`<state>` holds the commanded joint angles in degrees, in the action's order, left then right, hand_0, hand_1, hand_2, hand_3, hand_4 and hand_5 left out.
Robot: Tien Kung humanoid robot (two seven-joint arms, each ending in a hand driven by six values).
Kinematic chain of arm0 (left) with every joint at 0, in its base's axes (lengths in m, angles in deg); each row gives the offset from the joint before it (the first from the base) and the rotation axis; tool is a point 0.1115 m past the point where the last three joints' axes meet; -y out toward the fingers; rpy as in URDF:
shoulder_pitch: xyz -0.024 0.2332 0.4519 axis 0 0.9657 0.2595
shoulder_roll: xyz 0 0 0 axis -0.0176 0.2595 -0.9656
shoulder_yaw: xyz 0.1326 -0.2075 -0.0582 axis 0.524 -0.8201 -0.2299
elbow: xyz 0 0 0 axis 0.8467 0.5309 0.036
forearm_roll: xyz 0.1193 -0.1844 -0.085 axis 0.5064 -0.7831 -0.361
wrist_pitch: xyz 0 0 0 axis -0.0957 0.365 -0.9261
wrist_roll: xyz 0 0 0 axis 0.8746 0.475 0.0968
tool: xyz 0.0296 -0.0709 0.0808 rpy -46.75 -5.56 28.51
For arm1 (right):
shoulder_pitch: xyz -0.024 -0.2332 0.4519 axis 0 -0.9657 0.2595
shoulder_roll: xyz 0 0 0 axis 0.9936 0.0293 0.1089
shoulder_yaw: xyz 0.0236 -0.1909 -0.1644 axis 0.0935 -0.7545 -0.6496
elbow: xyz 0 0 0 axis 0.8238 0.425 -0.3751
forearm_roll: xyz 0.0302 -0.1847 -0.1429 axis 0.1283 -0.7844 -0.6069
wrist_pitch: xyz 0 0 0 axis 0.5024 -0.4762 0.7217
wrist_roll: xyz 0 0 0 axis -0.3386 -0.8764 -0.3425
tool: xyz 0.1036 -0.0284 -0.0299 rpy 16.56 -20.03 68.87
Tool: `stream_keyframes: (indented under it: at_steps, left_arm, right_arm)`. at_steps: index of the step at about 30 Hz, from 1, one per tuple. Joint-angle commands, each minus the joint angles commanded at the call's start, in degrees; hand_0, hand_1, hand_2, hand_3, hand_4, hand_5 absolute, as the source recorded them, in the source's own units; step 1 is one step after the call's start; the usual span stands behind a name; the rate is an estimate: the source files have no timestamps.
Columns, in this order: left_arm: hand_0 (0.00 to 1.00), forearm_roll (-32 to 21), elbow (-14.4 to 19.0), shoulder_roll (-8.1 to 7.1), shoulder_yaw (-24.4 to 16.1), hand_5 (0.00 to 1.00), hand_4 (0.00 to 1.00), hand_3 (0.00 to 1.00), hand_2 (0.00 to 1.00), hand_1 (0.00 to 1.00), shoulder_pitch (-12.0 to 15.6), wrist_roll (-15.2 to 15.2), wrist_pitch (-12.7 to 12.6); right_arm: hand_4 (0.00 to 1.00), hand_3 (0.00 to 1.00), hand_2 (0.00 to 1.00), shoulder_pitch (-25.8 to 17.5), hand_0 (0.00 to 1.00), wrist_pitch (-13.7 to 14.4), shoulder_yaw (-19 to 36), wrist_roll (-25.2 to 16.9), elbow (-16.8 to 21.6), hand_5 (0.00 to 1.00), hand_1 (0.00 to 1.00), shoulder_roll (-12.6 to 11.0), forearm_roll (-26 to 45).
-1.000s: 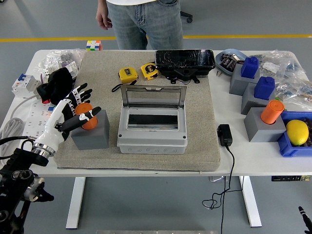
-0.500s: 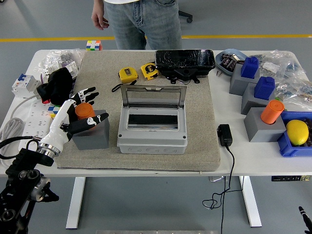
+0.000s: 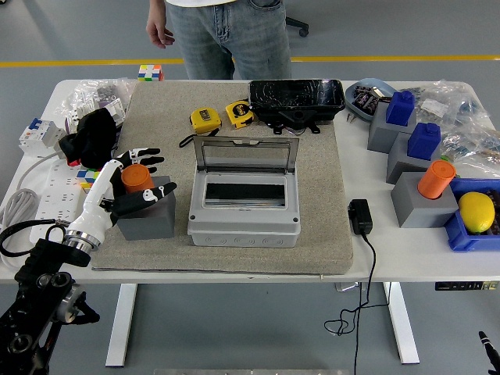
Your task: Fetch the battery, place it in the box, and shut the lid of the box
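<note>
grey mat (image 3: 312,203) | orange battery (image 3: 137,178) upright in grey block (image 3: 146,215) | left hand (image 3: 125,183) fingers spread around it, ungripped | box (image 3: 244,205) lid raised

Battery (image 3: 137,178) on block (image 3: 146,215), left of open box (image 3: 244,205); tape measures (image 3: 222,116) behind box.

Upright orange battery (image 3: 137,178); open-lidded grey box (image 3: 244,201)
</note>
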<state>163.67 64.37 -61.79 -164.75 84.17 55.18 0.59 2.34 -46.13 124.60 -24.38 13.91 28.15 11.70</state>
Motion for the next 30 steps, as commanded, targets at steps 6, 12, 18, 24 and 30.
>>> stream_keyframes:
  at_steps: [6,12,18,24,30]
  left_arm:
    - [0.696,-0.3,-0.3,0.03,0.3,0.002,0.998,0.631,0.632,0.756,0.0,-0.3,-1.0]
    - [0.645,-1.1,-0.7,0.18,0.6,0.002,0.998,0.578,0.579,0.706,-0.3,-0.7,-1.9]
    - [0.571,-2.1,-1.3,0.34,1.3,0.002,0.998,0.502,0.514,0.658,-0.7,-1.2,-2.6]
    - [0.507,-2.5,-1.6,0.51,2.1,0.002,0.998,0.477,0.488,0.642,-0.7,-1.4,-3.1]
    - [0.417,-3.2,-2.0,0.58,2.6,0.002,0.998,0.437,0.449,0.591,-0.8,-1.7,-3.6]
  right_arm:
    - [0.998,0.868,0.835,-0.1,0.875,0.0,0.0,0.0,0.0,0.998,0.878,0.1,0.0]
    - [0.998,0.868,0.835,0.0,0.874,0.0,-0.1,0.0,0.0,0.998,0.878,0.0,0.1]
    - [0.998,0.868,0.834,0.0,0.876,0.0,0.1,0.0,0.0,0.998,0.878,0.0,0.0]
    - [0.998,0.868,0.834,0.0,0.876,0.0,0.1,0.0,0.0,0.998,0.878,0.1,0.0]
    - [0.998,0.868,0.834,0.1,0.876,0.0,0.2,0.0,0.0,0.998,0.878,0.1,-0.1]
